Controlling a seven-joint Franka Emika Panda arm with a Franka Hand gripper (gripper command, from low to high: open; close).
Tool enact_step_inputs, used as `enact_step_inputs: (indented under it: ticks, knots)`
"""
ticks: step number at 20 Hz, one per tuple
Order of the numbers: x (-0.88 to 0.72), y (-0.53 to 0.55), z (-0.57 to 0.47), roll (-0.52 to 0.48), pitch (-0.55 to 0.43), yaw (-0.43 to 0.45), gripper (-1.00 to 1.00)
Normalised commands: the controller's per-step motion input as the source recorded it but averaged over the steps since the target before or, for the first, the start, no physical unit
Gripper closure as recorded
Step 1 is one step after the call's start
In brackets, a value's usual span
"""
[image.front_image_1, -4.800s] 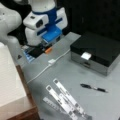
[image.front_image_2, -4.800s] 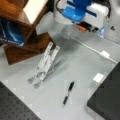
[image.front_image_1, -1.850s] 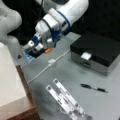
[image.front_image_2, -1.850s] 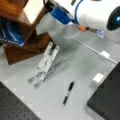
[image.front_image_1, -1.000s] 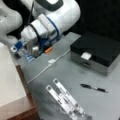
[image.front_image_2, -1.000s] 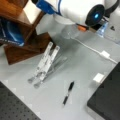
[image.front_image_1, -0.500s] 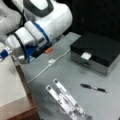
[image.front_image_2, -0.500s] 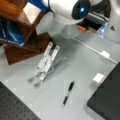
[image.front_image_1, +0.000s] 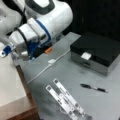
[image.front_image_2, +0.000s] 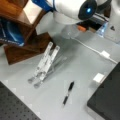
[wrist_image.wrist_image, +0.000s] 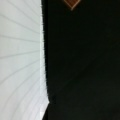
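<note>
Since the arm was swung away from the desk, the gripper is found above the wooden shelf, now the nearest thing. Whether it is spread cannot be told. The pen and stand are left well off the shelf.

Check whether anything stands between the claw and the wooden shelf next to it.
Nothing visible does. In a front view the claw is just above the wooden shelf, at that view's left. The pen and the folding stand lie on the grey table, well aside.
</note>
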Motion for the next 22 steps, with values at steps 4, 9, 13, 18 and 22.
enact_step_inputs:
  ticks: [4, 9, 13, 18, 22]
  knots:
    - [-0.19, -0.06, -0.03, 0.194, -0.023, 0.132, 1.00]
    - [-0.20, -0.13, -0.01, 0.220, -0.018, 0.138, 1.00]
    - [-0.19, -0.10, 0.03, 0.210, -0.021, 0.130, 1.00]
    - [-0.16, -0.05, 0.03, 0.199, -0.020, 0.139, 1.00]
    - [-0.09, 0.08, 0.03, 0.136, 0.036, 0.231, 1.00]
